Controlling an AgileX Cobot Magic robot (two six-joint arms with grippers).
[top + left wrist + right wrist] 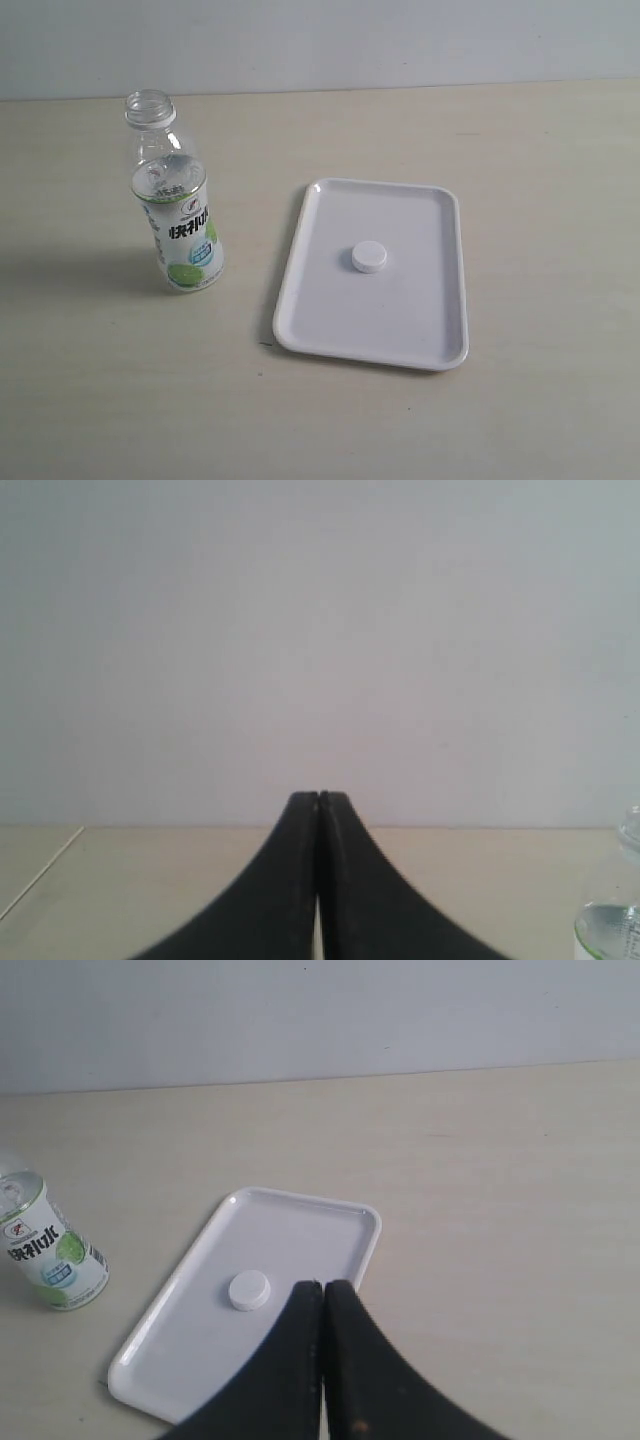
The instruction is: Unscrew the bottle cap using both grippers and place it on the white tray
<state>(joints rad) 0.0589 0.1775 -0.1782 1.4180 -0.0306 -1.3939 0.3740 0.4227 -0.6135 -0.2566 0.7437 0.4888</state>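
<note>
Pale tabletop (pixel 100 400) holds the white tray (pixel 400 310), with the open-necked bottle (pixel 180 235) standing upright well apart on its left in the exterior view. Left gripper (pixel 319 798) and right gripper (pixel 322 1285) are pressed fully closed, holding nothing. The bottle cap (pixel 369 257) lies near the tray's middle.

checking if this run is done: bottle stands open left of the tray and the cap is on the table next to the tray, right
Not quite: the bottle cap lies on the white tray, near its middle, not on the table beside it, as the exterior view shows. The bottle does stand open, left of the tray.
</note>
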